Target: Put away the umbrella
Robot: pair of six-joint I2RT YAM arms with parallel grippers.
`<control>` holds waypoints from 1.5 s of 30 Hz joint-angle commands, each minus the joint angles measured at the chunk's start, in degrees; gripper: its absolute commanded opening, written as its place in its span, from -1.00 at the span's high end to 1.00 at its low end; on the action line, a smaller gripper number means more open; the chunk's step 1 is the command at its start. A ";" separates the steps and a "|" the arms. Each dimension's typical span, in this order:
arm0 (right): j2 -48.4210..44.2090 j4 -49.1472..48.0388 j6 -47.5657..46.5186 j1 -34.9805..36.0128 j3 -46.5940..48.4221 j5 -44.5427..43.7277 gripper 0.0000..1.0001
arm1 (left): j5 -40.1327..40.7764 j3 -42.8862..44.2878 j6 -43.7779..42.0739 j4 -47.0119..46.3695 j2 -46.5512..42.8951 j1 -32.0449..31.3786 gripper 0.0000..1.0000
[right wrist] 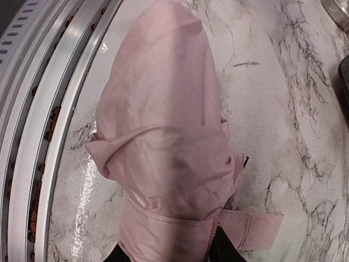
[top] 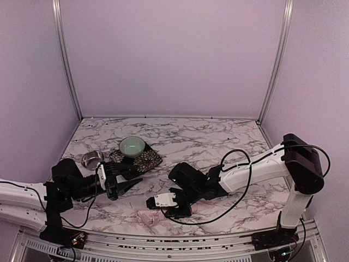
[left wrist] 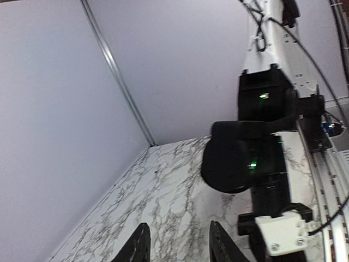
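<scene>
Pale lilac walls with aluminium corner posts enclose a marble-patterned table.

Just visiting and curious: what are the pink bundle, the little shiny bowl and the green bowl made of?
The folded pale pink umbrella looks like thin matte fabric: it creases softly. The small silver bowl seems polished metal, given its bright reflections. The pale green round bowl looks smooth, perhaps glazed ceramic or plastic; too small to tell.
</scene>
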State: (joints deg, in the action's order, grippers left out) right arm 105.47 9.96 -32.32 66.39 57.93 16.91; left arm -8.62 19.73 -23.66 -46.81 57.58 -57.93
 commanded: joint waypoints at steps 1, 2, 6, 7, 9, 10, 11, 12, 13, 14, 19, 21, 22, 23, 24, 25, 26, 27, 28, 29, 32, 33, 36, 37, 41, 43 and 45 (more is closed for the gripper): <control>7.48 18.08 2.02 -1.13 -3.37 -0.72 1.00 | 2.10 -7.33 -1.86 9.27 -6.42 -8.92 0.26; 7.73 18.47 2.38 -1.55 -2.83 -0.07 1.00 | 5.85 -8.06 -2.48 9.95 -6.40 -11.25 0.26; 9.09 19.88 3.13 -3.13 -0.74 1.96 1.00 | 15.39 -7.31 -7.74 10.08 -1.14 -22.22 0.10; 9.33 20.06 3.01 -3.17 -0.50 2.05 1.00 | 16.27 -6.13 -8.77 10.19 1.14 -23.26 0.01; 9.82 20.34 2.88 -3.39 -0.01 2.46 1.00 | 17.05 -3.69 -11.26 10.37 6.59 -23.75 -0.16; 10.03 20.43 2.87 -3.45 0.21 2.70 1.00 | 18.14 -2.67 -12.31 10.33 9.48 -23.80 -0.22; 10.24 20.45 2.92 -3.57 0.36 2.97 1.00 | 19.02 -1.61 -13.42 10.29 12.07 -23.76 -0.27; 10.35 20.33 3.02 -3.72 0.43 3.29 1.00 | 19.84 -0.61 -14.16 10.22 14.07 -23.70 -0.32; 10.44 20.18 3.09 -3.80 0.43 3.51 1.00 | 21.25 0.37 -14.33 9.69 16.01 -23.53 -0.37; 10.53 20.00 3.13 -3.88 0.41 3.89 1.00 | 22.89 1.28 -13.88 9.04 17.72 -23.05 -0.42; 11.26 20.29 3.00 -4.22 1.37 4.34 1.00 | 22.63 5.30 -11.04 9.20 24.82 -20.46 -0.53; 11.58 20.53 3.20 -4.61 1.75 4.72 1.00 | 22.32 6.24 -9.36 9.71 26.60 -19.86 -0.54; 11.58 20.54 3.17 -4.80 1.80 4.93 1.00 | 22.19 6.17 -8.90 10.03 27.61 -19.52 -0.52; 11.45 20.54 3.14 -4.90 1.75 5.09 1.00 | 21.79 5.98 -8.62 10.29 28.15 -18.98 -0.50; 11.37 20.54 3.02 -4.96 1.81 5.29 1.00 | 21.35 5.64 -8.48 10.48 28.60 -18.46 -0.47; 11.34 20.68 2.86 -4.96 1.81 5.51 1.00 | 21.26 5.29 -8.42 10.55 28.83 -17.92 -0.46; 11.33 20.69 2.67 -4.95 1.75 5.78 1.00 | 21.41 5.04 -8.45 10.61 29.04 -17.06 -0.45; 11.33 20.76 2.50 -4.95 1.81 5.97 1.00 | 21.45 4.96 -8.78 10.96 29.00 -16.47 -0.46; 11.34 20.80 2.31 -4.95 1.83 6.03 1.00 | 21.45 5.08 -9.30 11.56 29.18 -15.90 -0.46; 11.40 20.83 2.22 -4.95 1.90 6.17 1.00 | 21.33 5.56 -9.86 12.49 29.42 -15.24 -0.47; 11.64 20.80 2.08 -4.95 2.33 6.38 1.00 | 21.68 9.49 -11.07 17.97 31.78 -13.69 -0.48; 11.68 20.85 2.07 -4.95 2.48 6.48 1.00 | 21.91 10.58 -11.55 19.03 32.81 -13.58 -0.48; 11.64 20.98 2.04 -4.96 2.76 6.81 1.00 | 21.67 11.82 -12.46 20.27 34.93 -13.07 -0.43; 11.56 20.94 2.00 -4.96 2.78 6.97 1.00 | 21.15 11.83 -12.42 20.65 35.23 -12.82 -0.37; 11.42 20.95 2.02 -5.14 3.10 7.27 1.00 | 16.67 11.87 -11.36 22.02 35.27 -12.73 -0.35; 11.66 20.74 2.32 -5.44 3.75 7.79 1.00 | 13.17 12.55 -9.75 21.94 35.81 -12.66 -0.36; 11.73 20.56 3.10 -5.98 4.48 8.20 1.00 | 9.91 13.62 -7.94 21.78 37.15 -12.50 -0.38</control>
State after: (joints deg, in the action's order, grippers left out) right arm 110.24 18.76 -29.02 59.81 65.69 28.62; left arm 8.03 30.39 -33.36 -27.05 91.07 -71.29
